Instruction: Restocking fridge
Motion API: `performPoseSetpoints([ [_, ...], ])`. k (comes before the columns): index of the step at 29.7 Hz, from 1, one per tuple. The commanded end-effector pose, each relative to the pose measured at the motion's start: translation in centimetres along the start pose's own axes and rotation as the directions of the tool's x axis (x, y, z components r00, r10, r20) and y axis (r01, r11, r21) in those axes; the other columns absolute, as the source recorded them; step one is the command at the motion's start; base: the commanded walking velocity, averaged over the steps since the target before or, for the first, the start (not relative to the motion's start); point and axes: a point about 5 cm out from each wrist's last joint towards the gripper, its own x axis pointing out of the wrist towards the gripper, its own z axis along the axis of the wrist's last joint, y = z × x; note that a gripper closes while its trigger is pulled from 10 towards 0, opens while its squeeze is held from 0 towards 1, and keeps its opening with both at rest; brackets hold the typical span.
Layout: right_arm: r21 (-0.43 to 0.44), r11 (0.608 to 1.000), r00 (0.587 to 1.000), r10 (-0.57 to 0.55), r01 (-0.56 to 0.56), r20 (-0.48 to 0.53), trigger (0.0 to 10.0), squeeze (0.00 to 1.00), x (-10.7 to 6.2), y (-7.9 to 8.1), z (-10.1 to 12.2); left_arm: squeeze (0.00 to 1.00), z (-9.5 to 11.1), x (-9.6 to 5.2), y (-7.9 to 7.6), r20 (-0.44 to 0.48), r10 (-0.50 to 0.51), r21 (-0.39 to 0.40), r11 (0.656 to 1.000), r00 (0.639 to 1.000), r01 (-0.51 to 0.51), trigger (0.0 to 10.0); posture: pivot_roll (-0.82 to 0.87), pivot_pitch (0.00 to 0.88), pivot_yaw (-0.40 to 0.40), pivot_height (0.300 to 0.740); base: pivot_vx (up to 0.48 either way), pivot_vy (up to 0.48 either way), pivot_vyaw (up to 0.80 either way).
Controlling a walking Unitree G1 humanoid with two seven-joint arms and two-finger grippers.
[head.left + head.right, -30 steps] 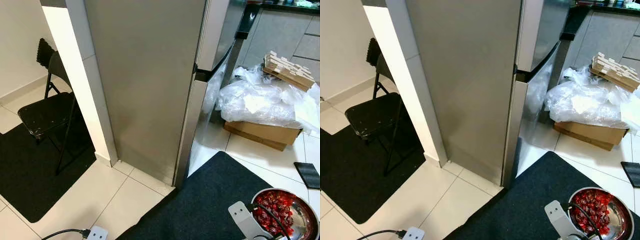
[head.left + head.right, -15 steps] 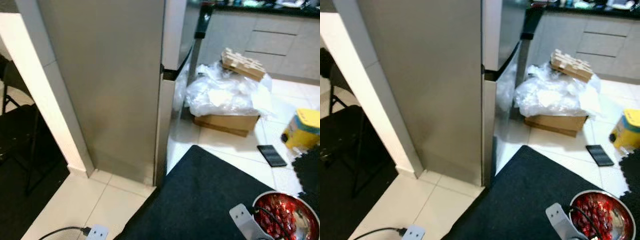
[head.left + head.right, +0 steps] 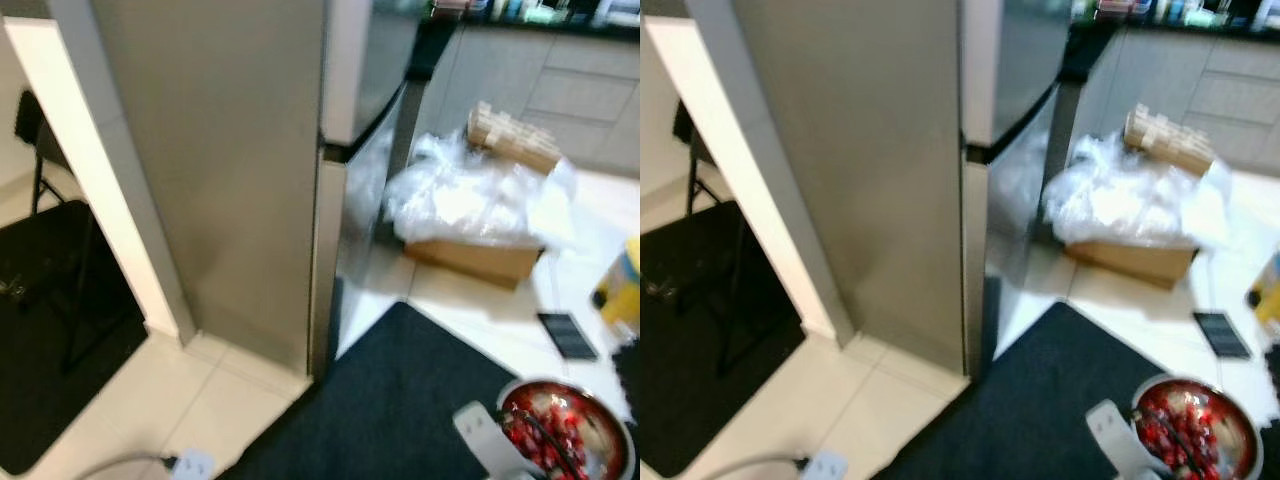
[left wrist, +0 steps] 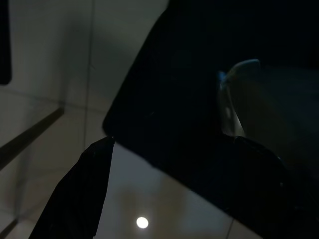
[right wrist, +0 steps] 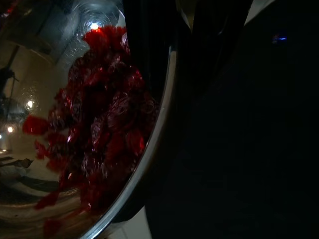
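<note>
- The fridge (image 3: 250,170) stood tall and grey with its side panel facing the camera and its doors round to the right, both blurry.
- A steel bowl (image 3: 1230,425) of red stuff (image 3: 1172,432) (berries maybe, too blurry to say) was low and to the right of the fridge, above the dark mat (image 3: 400,400) that ran up to the fridge's front corner.
- The right gripper (image 3: 1175,440) had that bowl: one black finger (image 5: 149,45) lay over the rim on the inside, so the jaws were pinched on the rim, only narrowly apart.
- The left gripper (image 4: 79,194) was over pale floor tile and the edge of a dark mat in the wrist view; both black fingers showed, well apart, so the jaws were wide open.
- Right of the fridge, past its doors, a cardboard box (image 3: 480,260) sat on the tile with crumpled clear plastic (image 3: 470,195) heaped on it.
- A black folding chair (image 3: 45,230) stood left of the fridge, beyond the white wall edge (image 3: 95,170).
- A white part of my left arm was above the tile in front of the fridge's side.
</note>
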Motion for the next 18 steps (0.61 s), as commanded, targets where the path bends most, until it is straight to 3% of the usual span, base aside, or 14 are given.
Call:
performPoseSetpoints([
  [1, -0.01, 1.0, 1.0, 0.001, -0.001, 0.019, 10.0, 0.0, 0.01, 0.04, 0.39, 0.0, -0.11, 0.0, -0.11, -0.007, 0.002, -0.013, 1.0, 1.0, -0.002, 10.0, 0.01, 0.0, -0.003, 0.74, 0.0, 0.0, 0.0],
  [18, -0.02, 1.0, 0.999, 0.022, -0.021, 0.024, 10.0, 0.0, -0.06, 0.36, 0.37, 0.0, -0.61, -0.12, 0.55, -0.013, 0.029, -0.064, 0.997, 0.999, -0.03, 10.0, 0.01, 0.0, -0.003, 0.74, 0.0, 0.0, 0.0],
])
